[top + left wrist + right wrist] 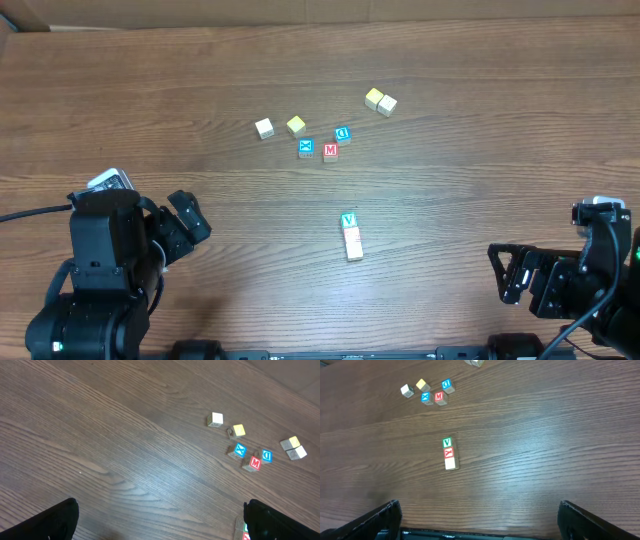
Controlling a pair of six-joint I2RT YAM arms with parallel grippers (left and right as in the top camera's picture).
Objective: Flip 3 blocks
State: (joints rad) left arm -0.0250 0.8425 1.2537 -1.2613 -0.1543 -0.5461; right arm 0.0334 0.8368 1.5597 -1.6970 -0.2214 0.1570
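Blocks [449,453]: row of 3, ahead-left of my right claw [479,506], long axis pointing away.
Grip: it and left claw [160,504] gape, empty.

The green V block [447,442], the red Y block [449,452] and the plain pale block [451,464] lie touching in a short straight row on the wood surface [545,460]. Each is a small wooden cube resting flat. The V block is farthest from the robot, the pale one nearest.
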